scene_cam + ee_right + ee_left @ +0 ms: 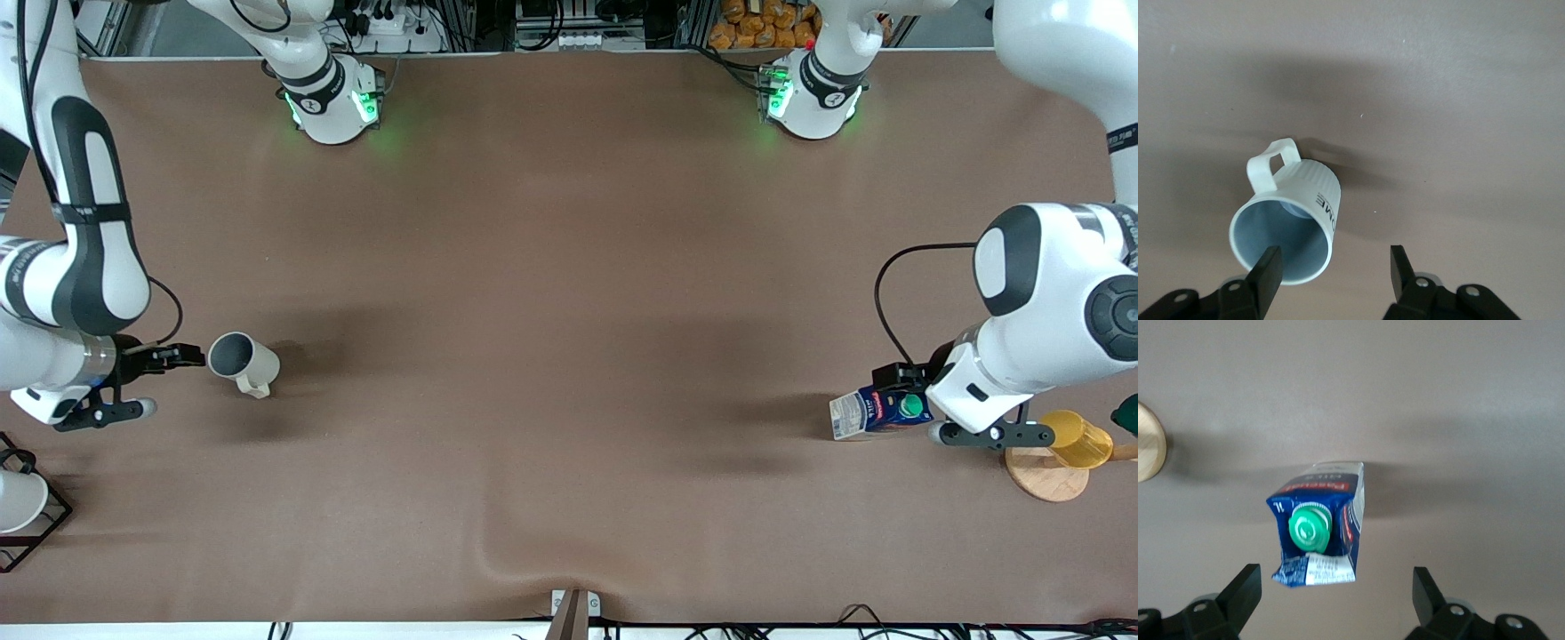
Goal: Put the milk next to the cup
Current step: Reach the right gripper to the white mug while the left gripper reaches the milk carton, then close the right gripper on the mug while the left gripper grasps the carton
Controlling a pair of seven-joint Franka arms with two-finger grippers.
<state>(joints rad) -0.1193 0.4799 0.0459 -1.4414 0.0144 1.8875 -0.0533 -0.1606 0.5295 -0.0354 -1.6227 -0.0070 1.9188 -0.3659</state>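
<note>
The milk (876, 413), a dark-blue carton with a green cap, stands upright on the table at the left arm's end. In the left wrist view the milk (1321, 523) has its cap end just between the tips of my open left gripper (1336, 590), and the fingers do not touch it. My left gripper (898, 380) is high above the carton. The cup (242, 363), a cream-white mug, stands upright at the right arm's end. My right gripper (191, 357) is open at its mouth. In the right wrist view one finger (1268, 270) overlaps the rim of the cup (1288, 220).
A yellow cup (1076, 438) hangs on a wooden mug stand close to the left hand. A white cup in a black wire frame (18, 507) stands at the right arm's end. The brown cloth has a fold (524, 556) near the front edge.
</note>
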